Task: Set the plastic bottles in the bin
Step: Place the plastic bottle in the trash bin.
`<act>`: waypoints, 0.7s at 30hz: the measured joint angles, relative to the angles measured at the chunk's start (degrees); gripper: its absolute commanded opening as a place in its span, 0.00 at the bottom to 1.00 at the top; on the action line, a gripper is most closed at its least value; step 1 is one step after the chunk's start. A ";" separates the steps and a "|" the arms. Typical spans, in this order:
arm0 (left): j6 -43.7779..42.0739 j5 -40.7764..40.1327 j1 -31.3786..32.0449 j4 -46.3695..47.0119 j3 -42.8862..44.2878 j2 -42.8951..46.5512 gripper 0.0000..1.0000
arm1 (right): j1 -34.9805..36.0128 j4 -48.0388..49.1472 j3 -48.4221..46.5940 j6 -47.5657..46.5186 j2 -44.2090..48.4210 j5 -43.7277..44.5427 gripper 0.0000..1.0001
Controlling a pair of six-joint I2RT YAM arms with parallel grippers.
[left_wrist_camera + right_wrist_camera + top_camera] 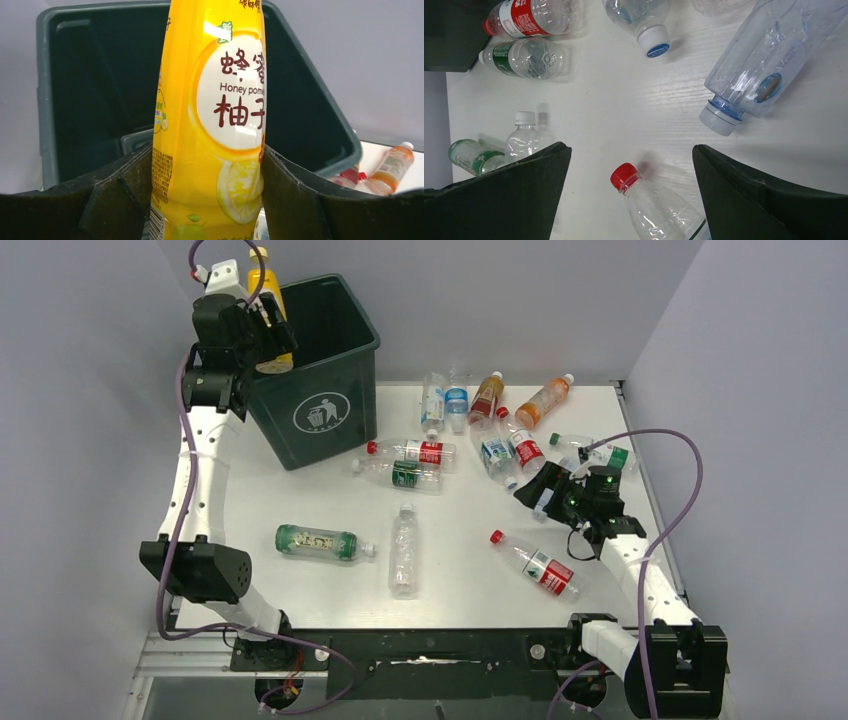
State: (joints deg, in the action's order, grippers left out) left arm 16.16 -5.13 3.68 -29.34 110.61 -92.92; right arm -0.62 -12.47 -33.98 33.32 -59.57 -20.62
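My left gripper (262, 335) is raised over the near-left corner of the dark green bin (318, 418). It is opening around an upright yellow bottle (268, 288). In the left wrist view both fingers are at the yellow bottle's (215, 100) sides at my gripper (207, 175), with the bin's (100, 90) open mouth behind it. My right gripper (545, 490) hovers open over the table's right side. In its wrist view the gripper (630, 150) is open and holds nothing. A clear red-capped bottle (654, 205) lies on the table below the gap.
Several bottles lie on the white table (460, 580). These include a green-labelled one (318, 542), a clear one (404, 552), a red-capped one (535, 565) and a pair (410, 462) by the bin. A cluster (500, 420) lies at the back right. Grey walls close the sides.
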 measured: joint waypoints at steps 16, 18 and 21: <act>-1.07 -0.02 -4.46 -0.11 0.98 -5.49 0.78 | 2.38 1.60 0.00 0.04 -3.85 -0.04 0.98; -1.22 -0.15 -4.81 -0.26 1.07 -6.08 0.82 | 2.89 1.77 -0.02 0.04 -4.26 -0.07 0.98; -1.27 -0.20 -4.98 -1.05 2.08 -6.93 0.83 | 3.39 1.99 -0.17 0.04 -4.83 -0.11 0.98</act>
State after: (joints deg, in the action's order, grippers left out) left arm 14.90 -5.32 -1.30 -30.39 112.68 -99.85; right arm 2.76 -10.48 -34.15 33.36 -64.40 -20.73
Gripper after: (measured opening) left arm 0.823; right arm 0.978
